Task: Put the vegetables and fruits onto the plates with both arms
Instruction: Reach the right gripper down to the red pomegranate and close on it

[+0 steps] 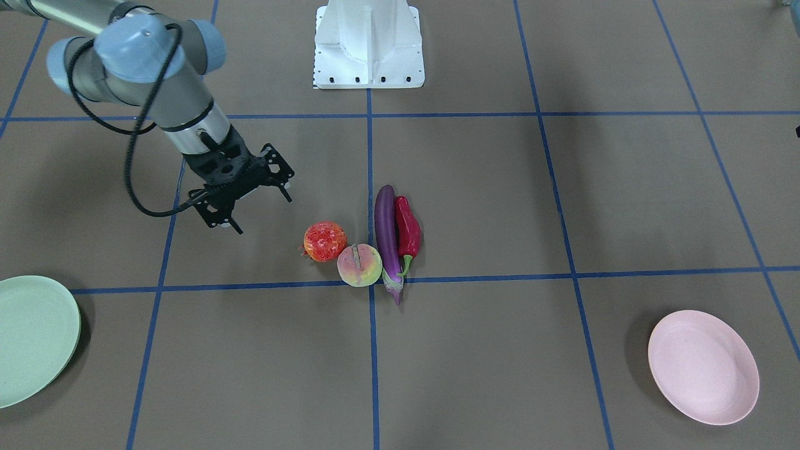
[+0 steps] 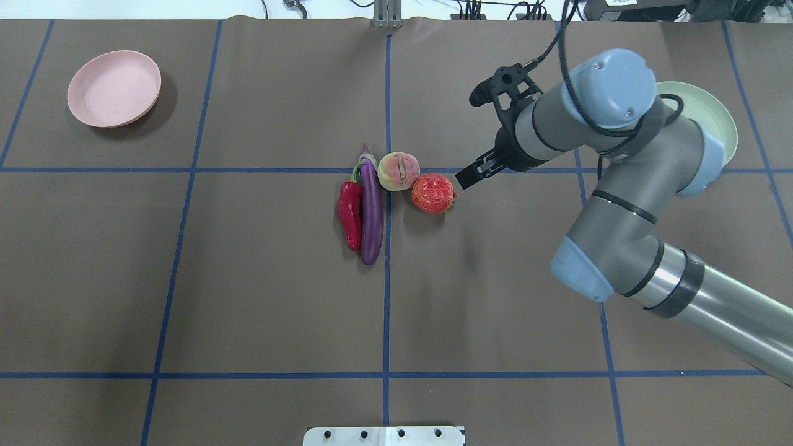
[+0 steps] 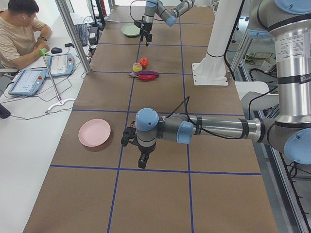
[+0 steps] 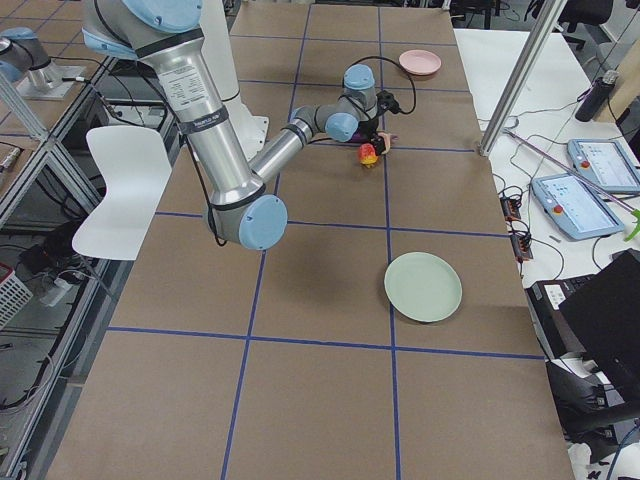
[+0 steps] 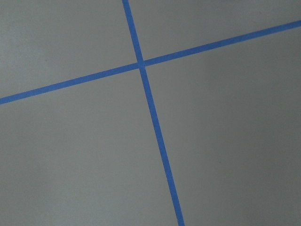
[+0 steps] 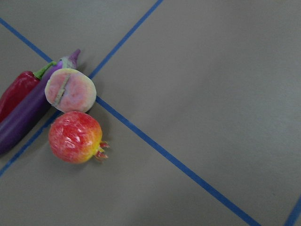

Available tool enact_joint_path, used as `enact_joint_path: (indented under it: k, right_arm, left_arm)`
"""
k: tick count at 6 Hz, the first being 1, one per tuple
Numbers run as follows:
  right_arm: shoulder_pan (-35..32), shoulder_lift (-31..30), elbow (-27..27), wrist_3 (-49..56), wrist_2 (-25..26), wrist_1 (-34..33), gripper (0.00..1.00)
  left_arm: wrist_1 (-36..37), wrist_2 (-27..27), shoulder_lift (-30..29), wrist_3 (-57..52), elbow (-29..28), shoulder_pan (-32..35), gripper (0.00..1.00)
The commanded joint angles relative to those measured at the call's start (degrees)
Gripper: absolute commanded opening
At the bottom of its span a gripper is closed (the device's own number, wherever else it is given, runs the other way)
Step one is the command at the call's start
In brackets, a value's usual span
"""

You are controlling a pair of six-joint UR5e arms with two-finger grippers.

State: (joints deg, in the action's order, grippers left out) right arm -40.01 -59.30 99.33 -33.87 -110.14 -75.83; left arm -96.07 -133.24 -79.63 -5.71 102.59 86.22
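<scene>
The pomegranate (image 1: pixel 325 241), peach (image 1: pixel 359 265), purple eggplant (image 1: pixel 387 240) and red pepper (image 1: pixel 407 231) lie touching in a cluster at the table's middle. They also show in the right wrist view: pomegranate (image 6: pixel 75 137), peach (image 6: pixel 70 90). My right gripper (image 2: pixel 471 139) is open and empty, hovering just beside the pomegranate (image 2: pixel 432 193). The green plate (image 1: pixel 31 337) lies on my right side and the pink plate (image 1: pixel 703 367) on my left, both empty. My left gripper (image 3: pixel 141 162) shows only in the exterior left view, near the pink plate (image 3: pixel 95 132); I cannot tell whether it is open.
The white pedestal (image 1: pixel 369 44) stands at the robot's edge of the table. Blue tape lines cross the brown table cover. My right arm's wrist hides part of the green plate (image 2: pixel 718 118) in the overhead view. An operator (image 3: pixel 19 34) sits at a side desk.
</scene>
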Motion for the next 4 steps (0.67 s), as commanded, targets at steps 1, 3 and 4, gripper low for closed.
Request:
enact_joint_path:
  k: [1,3,4]
  right_arm:
    - [4.0,6.5,-6.8,-4.3,5.3,-2.0,1.00]
    - [6.5,9.7,-12.3,-5.6,9.9,-1.9,1.00]
    - [6.7,10.6,-14.1,-5.6,9.9,-1.7,1.00]
  left_arm:
    - [0.0,0.0,0.0,0.0,-0.2,0.0,1.00]
    - [0.0,0.0,0.0,0.0,-0.2,0.0,1.00]
    - [0.0,0.0,0.0,0.0,-0.3,0.0,1.00]
